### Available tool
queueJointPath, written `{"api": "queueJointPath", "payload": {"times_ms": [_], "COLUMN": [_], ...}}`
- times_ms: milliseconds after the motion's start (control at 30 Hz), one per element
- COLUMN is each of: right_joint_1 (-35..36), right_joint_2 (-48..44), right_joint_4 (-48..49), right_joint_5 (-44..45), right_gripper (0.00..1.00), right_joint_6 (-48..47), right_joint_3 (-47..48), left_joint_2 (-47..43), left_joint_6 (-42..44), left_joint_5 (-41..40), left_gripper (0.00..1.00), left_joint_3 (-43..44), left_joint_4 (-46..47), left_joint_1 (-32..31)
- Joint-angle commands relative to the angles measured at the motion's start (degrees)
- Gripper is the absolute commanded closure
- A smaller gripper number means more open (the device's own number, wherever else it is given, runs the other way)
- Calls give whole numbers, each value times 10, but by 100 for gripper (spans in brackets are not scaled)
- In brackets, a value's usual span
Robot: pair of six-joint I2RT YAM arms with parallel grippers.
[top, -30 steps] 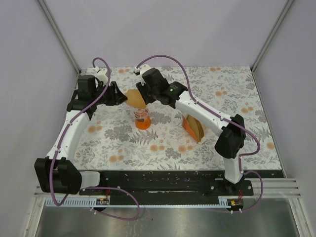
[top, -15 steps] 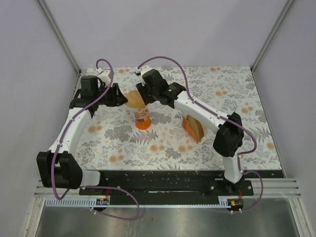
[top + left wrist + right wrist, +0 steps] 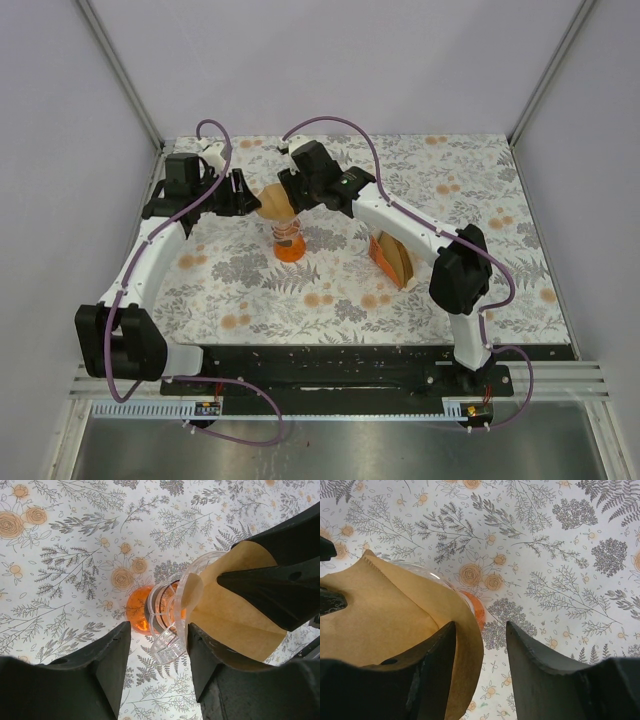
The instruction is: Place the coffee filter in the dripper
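The coffee filter [image 3: 274,200], a light-brown paper cone, stands with its tip in the clear funnel top of the dripper [image 3: 288,243], leaning to one side. The left gripper [image 3: 243,195] is on its left, the right gripper [image 3: 289,189] on its right. In the left wrist view the left gripper [image 3: 159,630] is open; the dripper's clear rim and orange base [image 3: 136,611] lie between its jaws, the filter [image 3: 235,615] beside one finger. The right gripper [image 3: 481,626] is open too. The filter's wall [image 3: 385,615] curls round its left finger, apart from the other.
An orange wedge-shaped holder with a stack of brown papers [image 3: 392,258] stands right of the dripper, under the right arm. The floral cloth [image 3: 330,300] covers the table, with grey walls on three sides. Purple cables loop above both wrists.
Both grippers' jaws have widened. The filter has sunk a little toward the dripper's top. The right arm's elbow has drifted slightly left.
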Motion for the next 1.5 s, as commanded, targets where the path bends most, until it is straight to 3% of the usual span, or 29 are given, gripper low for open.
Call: {"api": "queueJointPath", "payload": {"times_ms": [0, 167, 267, 367, 700, 1467], "right_joint_1": [-5, -5, -5, -5, -5, -5], "right_joint_2": [-3, -9, -10, -9, -9, -39], "right_joint_4": [16, 16, 16, 14, -1, -26], "right_joint_5": [-15, -34, -34, -38, -42, -42], "right_gripper": [46, 41, 39, 38, 32, 30], "right_joint_6": [2, -7, -12, -14, -27, -54], "right_joint_3": [4, 14, 21, 27, 59, 85], "left_joint_2": [-1, -2, -2, -2, -7, -8], "left_joint_6": [7, 8, 11, 12, 19, 38], "left_joint_5": [5, 17, 19, 21, 18, 19], "left_gripper": [45, 35, 22, 1, 1, 1], "left_joint_3": [23, 47, 53, 57, 78, 96], "left_joint_4": [15, 15, 14, 14, 4, -12], "left_joint_1": [0, 0, 0, 0, 0, 3]}}
